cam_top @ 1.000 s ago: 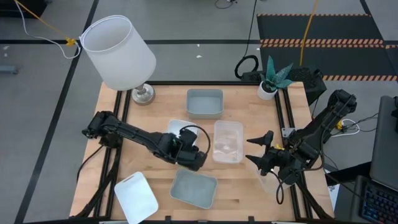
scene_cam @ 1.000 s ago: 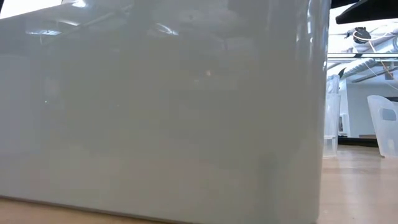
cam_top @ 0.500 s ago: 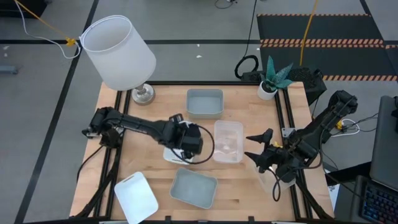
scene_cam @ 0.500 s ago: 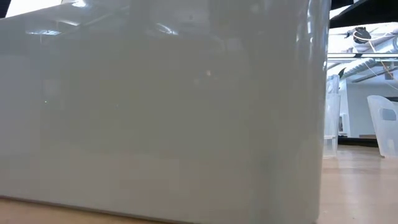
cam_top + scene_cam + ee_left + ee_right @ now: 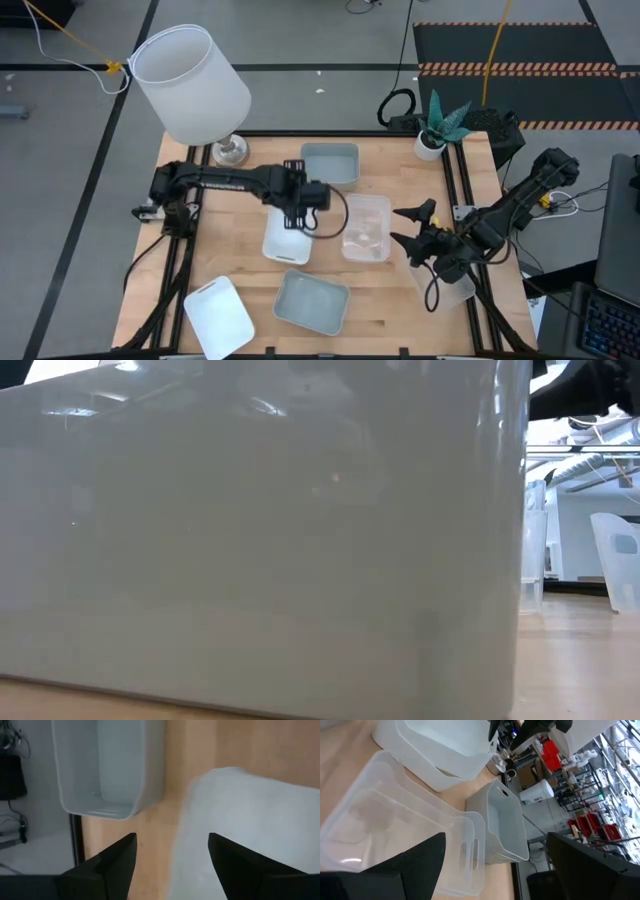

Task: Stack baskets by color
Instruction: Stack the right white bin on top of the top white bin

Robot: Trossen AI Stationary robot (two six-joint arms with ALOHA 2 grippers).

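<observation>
White plastic is what matters from my seat: the white basket (image 5: 285,240) lies mid-surface, long axis running front to back, another white basket (image 5: 219,316) sits well apart at the front left corner of the wooden surface (image 5: 395,310). My left hand (image 5: 312,197) hangs over the far end of the middle one with its fingers spread and nothing between them; its wrist view shows the white rim directly below and the far grey-blue basket (image 5: 107,767) just beyond. So that hand is the nearer one to anything white, and I'd judge the corner basket must come toward the middle one, or the reverse.

Clear basket (image 5: 366,227) lies just right of it, same long axis. My right hand (image 5: 405,226) hovers beside its right edge, fingers wide and empty, so it is nearer there. A second grey-blue basket (image 5: 311,303) lies at the front.
</observation>
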